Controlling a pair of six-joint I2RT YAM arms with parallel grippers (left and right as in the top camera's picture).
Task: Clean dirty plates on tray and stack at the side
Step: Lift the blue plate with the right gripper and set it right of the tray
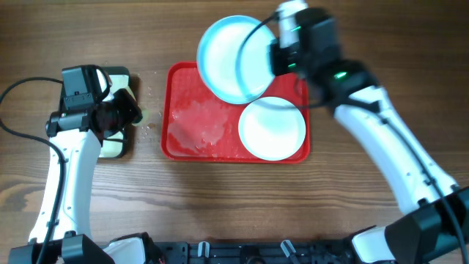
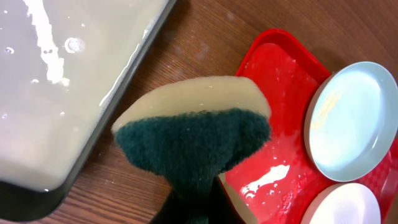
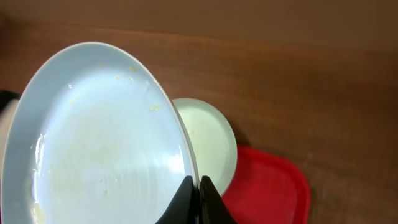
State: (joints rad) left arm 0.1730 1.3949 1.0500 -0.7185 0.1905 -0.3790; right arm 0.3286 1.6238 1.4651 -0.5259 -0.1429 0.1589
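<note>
Pinches tilted aqua plate (image 3: 99, 143) at rim, right gripper (image 3: 199, 186) near-shut; stiff, light, prob. slippery. Squeezes sponge (image 2: 193, 130) in left gripper (image 1: 126, 111).

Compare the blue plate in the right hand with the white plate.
The blue plate is tilted, pinched at its rim by the right hand; the white plate lies flat on the red tray. The blue plate shows specks; the white plate looks clean. Both are round.

Robot lab bench, not a real kitchen — left arm (image 1: 69, 169) and right arm (image 1: 388, 139) at a wood-grain table (image 1: 220, 205), cable (image 1: 22, 88) trailing. Dishwashing props only: red tray (image 1: 176, 110), plates (image 1: 220, 59), sponge (image 2: 193, 143), black-rimmed tray (image 2: 31, 200) of cloudy water.
</note>
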